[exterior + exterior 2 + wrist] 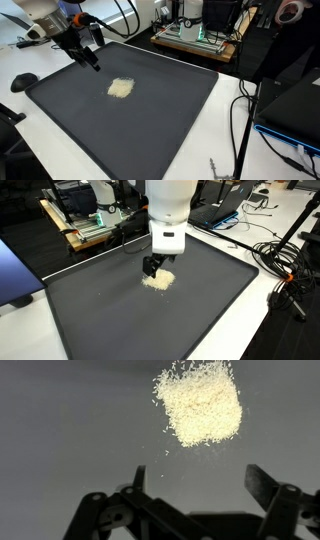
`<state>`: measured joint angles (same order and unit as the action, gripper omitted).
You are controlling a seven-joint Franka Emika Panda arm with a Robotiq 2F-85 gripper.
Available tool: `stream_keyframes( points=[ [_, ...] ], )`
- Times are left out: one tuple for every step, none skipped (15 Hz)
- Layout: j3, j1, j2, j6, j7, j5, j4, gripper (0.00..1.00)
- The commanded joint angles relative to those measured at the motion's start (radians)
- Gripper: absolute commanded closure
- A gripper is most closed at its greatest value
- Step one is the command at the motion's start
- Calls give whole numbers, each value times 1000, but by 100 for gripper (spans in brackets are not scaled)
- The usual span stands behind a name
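A small pale, grainy heap of rice point(121, 88) lies on a large dark mat point(160, 120). It shows in both exterior views point(158, 279) and near the top of the wrist view point(199, 402). My gripper point(93, 62) hangs above the mat a little away from the heap, also seen from the opposite side point(152, 268). In the wrist view its fingers point(198, 480) are spread apart with bare mat between them. It holds nothing.
The dark mat point(200, 310) covers most of a white table point(60, 170). A black round object point(24, 81) sits off the mat's corner. Cables point(285, 265) and electronics point(195, 35) lie round the table's edges. A laptop point(215, 215) stands at the back.
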<state>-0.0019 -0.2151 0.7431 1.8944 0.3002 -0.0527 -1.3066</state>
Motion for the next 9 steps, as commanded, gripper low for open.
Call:
stream_keyframes(
  points=[
    [32, -47, -82, 99, 117, -56, -163, 0],
    [34, -54, -98, 137, 141, -64, -203, 0],
    [37, -63, -116, 186, 161, -75, -249, 0],
    [43, -74, -137, 235, 182, -93, -299, 0],
    [49, -86, -163, 295, 203, -116, -356, 0],
    [56, -99, -184, 343, 222, -142, -403, 0],
    [64, -113, -206, 396, 240, -173, -452, 0],
    [72, -128, -230, 445, 262, -206, -502, 0],
    [82, -144, -255, 491, 285, -241, -552, 0]
  ],
)
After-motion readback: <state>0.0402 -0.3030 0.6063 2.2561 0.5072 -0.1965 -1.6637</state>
